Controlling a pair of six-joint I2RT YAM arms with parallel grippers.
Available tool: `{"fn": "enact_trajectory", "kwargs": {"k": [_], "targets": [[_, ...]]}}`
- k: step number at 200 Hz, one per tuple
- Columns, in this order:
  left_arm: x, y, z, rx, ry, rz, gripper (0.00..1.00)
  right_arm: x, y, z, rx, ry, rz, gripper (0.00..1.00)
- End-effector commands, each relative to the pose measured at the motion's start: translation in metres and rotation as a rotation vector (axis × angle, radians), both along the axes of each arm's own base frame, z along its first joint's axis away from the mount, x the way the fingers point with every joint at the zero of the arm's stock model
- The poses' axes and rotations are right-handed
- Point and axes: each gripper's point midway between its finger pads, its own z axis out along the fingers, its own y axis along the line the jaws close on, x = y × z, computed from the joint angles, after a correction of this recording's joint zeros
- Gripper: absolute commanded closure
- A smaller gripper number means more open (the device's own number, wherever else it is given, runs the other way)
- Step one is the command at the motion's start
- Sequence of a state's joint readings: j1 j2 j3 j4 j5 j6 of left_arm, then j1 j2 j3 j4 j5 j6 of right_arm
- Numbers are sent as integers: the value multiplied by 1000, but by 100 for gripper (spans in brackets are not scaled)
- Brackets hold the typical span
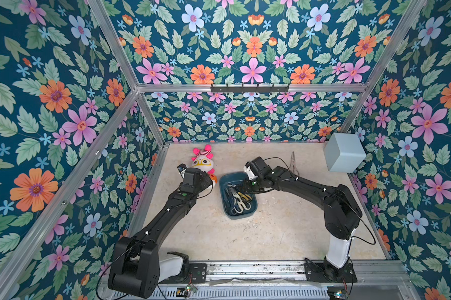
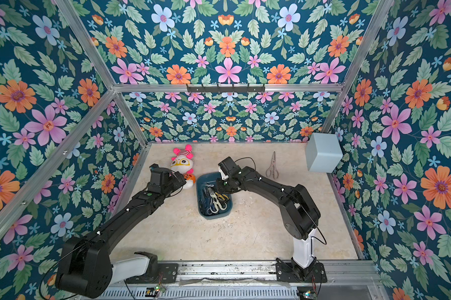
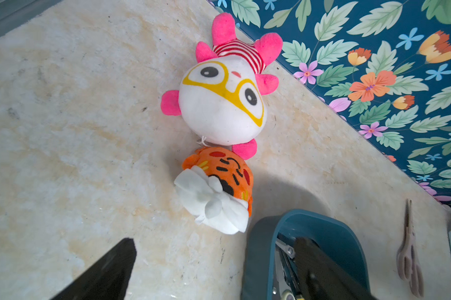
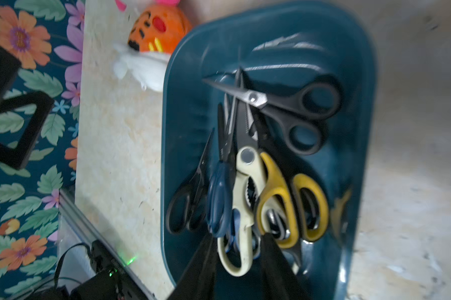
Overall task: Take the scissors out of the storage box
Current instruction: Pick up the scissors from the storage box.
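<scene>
The left gripper [image 3: 216, 240] hung wide apart at ten o'clock of the storage box [image 1: 241, 217], where the scissors [image 1: 238, 201] lay heaped. The right gripper [image 4: 237, 235] was moving above them [image 4: 245, 181], part open, with nothing between its fingers yet. Tangled handles might drag neighbours or tip the box.

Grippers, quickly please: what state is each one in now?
Left gripper: jaws wide open, holding nothing.
Right gripper: jaws part open above the scissors in the storage box, holding nothing.
</scene>
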State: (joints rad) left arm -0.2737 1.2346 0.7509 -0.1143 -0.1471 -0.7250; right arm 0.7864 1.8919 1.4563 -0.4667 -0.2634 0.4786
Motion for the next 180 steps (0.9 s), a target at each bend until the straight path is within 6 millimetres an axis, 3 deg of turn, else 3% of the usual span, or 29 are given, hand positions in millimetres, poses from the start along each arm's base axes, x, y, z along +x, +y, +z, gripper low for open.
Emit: {"fn": "enact_trajectory", "kwargs": {"k": [1,39,180], "targets": [[-5,8,-3,33,15,26,1,-7,15,2,47,19,9,66],[-11,12,-4,38,15,35,1,-19,27,-10,48,55,48,68],[-18,16,-3,45,7,45,1,-19,29,-38,-12,96,62,72]]}}
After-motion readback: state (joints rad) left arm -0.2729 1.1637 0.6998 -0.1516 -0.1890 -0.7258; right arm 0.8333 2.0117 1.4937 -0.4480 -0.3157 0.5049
